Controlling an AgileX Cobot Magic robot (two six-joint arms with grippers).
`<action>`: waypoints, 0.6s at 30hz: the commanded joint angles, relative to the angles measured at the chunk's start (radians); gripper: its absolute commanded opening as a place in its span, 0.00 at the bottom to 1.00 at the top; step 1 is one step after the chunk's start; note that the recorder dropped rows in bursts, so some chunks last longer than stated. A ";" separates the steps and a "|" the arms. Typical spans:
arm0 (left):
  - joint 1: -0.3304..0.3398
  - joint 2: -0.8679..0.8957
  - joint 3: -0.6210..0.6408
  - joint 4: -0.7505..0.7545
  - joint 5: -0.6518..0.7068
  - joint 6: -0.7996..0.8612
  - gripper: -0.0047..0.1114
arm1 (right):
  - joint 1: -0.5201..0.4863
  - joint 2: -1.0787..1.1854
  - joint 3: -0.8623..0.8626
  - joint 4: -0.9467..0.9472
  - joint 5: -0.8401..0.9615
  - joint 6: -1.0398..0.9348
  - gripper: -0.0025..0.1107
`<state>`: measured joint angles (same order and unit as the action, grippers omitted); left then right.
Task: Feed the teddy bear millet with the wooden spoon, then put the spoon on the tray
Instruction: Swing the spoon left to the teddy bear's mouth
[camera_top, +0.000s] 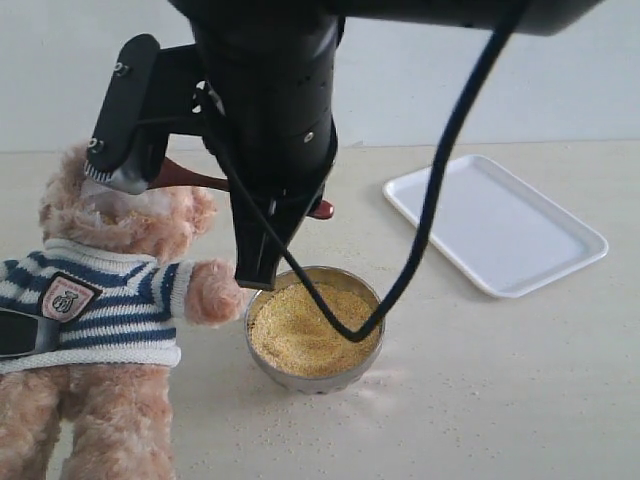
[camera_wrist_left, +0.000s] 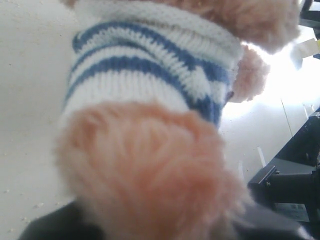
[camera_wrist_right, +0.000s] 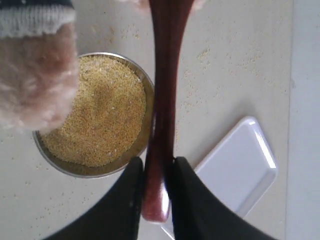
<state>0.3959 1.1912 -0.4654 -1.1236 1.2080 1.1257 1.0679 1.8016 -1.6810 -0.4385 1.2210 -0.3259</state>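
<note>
while the right claw (camera_wrist_right: 158, 165) is clamped tight on the handle end of the wooden spoon (camera_wrist_right: 165, 75), the spoon is held up off the tabletop (camera_top: 500, 400), passing the rim of the steel bowl (camera_top: 300, 381) and pointing at the head of the teddy bear (camera_top: 110, 300). its bowl end is hidden behind the wrist housing (camera_top: 125, 110), so can't tell if it touches the face. millet (camera_top: 285, 330) fills the steel bowl, stray grains (camera_top: 430, 440) around it. bear's paw sits just beside the bowl rim. tray (camera_top: 500, 225) lies well apart, far right. left claw (camera_top: 22, 332) lies across the bear's striped sweater at the frame edge; can't tell whether it's gripping.
</note>
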 joint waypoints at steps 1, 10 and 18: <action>0.002 -0.010 0.002 -0.023 0.013 0.003 0.08 | 0.032 0.055 -0.063 0.003 0.000 -0.004 0.02; 0.002 -0.010 0.002 -0.023 0.013 0.003 0.08 | 0.051 0.102 -0.083 -0.134 0.000 0.090 0.02; 0.002 -0.010 0.002 -0.023 0.013 0.003 0.08 | 0.060 0.105 -0.072 -0.222 0.000 0.144 0.02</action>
<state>0.3959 1.1912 -0.4654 -1.1236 1.2080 1.1257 1.1260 1.9112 -1.7545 -0.6200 1.2192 -0.2049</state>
